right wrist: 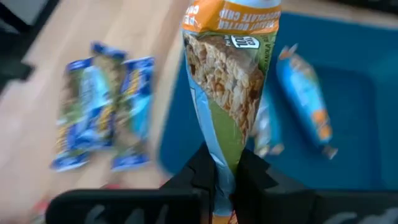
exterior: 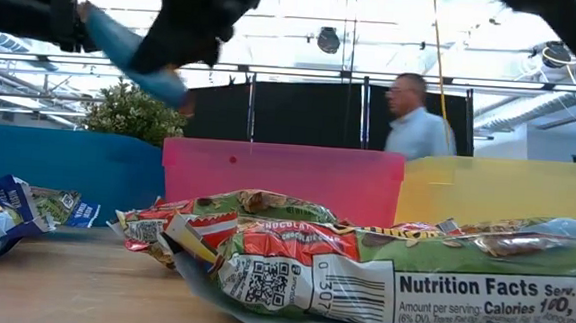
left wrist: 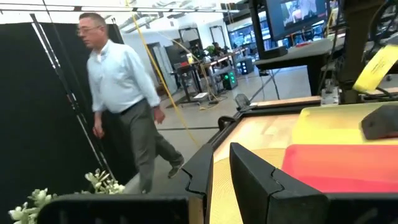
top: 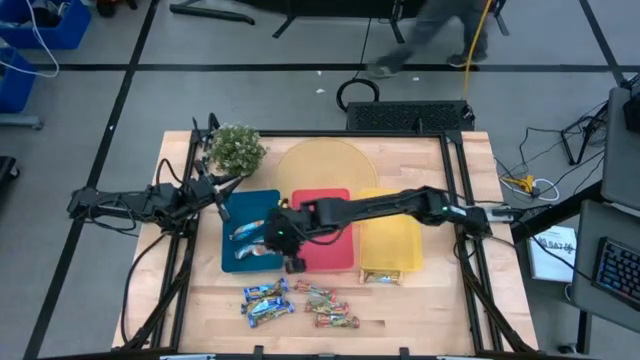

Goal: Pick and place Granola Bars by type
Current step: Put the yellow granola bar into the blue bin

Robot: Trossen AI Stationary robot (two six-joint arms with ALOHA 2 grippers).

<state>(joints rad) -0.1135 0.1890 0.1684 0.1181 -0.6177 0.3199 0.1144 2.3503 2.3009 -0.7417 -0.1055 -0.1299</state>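
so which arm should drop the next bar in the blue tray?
Right. Its hand is already shut on an orange-teal bar over the blue tray; the left hand waits by the plant.

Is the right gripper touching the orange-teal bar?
Touching. The right wrist view shows the right gripper shut on the bar, its wrapper's lower end pinched between the fingers, above the blue tray.

The red-brown granola bar (exterior: 381, 272) lying nearest in the low view is showing "Nutrition Facts", "Calories 160", "Amount per serving", the number "307" beside a QR code, and "CHOCOLATE" on its red band. The orange-teal granola bar (right wrist: 231, 81) is showing partial words, "PEANUT BUTTER", "CHOCOLATE CHIP" and "GRANOLA".
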